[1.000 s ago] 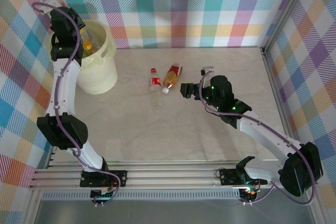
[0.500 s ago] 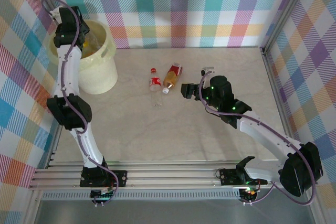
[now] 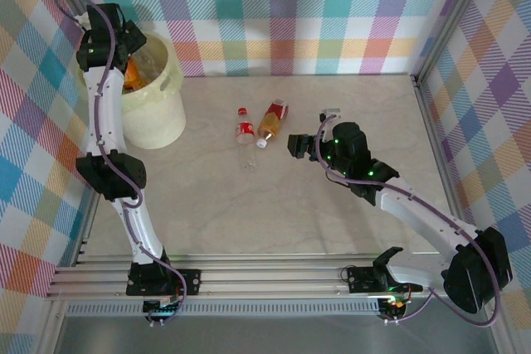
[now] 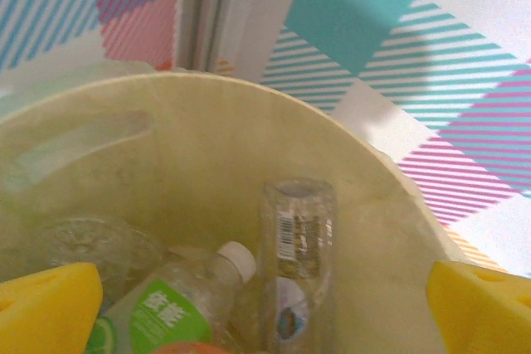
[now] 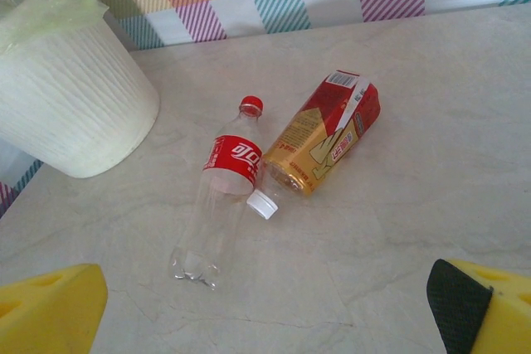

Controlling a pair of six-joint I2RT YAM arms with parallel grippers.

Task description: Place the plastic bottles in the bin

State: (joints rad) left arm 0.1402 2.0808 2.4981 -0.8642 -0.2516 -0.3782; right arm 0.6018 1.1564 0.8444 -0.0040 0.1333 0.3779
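The bin (image 3: pixel 170 80), a large cream bucket, stands at the back left. My left gripper (image 3: pixel 131 46) hangs open over its mouth, holding nothing. In the left wrist view the bin's inner wall (image 4: pixel 207 138) surrounds a clear bottle (image 4: pixel 297 254) standing on end and a green-labelled bottle (image 4: pixel 162 312), both below the open left gripper (image 4: pixel 265 321). Two plastic bottles lie mid-table: a clear one with a red label (image 3: pixel 244 134) (image 5: pixel 224 196) and an orange one (image 3: pixel 271 118) (image 5: pixel 328 134). My right gripper (image 3: pixel 297 145) (image 5: pixel 265 312) is open, just right of them.
The bin's ribbed outer wall (image 5: pixel 75 105) shows at the top left of the right wrist view. Plaid walls close off the back and both sides, with a metal frame post (image 3: pixel 419 80) at the right. Bare table lies in front of the two bottles.
My left gripper has gone from half open to fully open above the bin, and its arm has shifted a little over the rim. The right arm and the two table bottles have barely moved.
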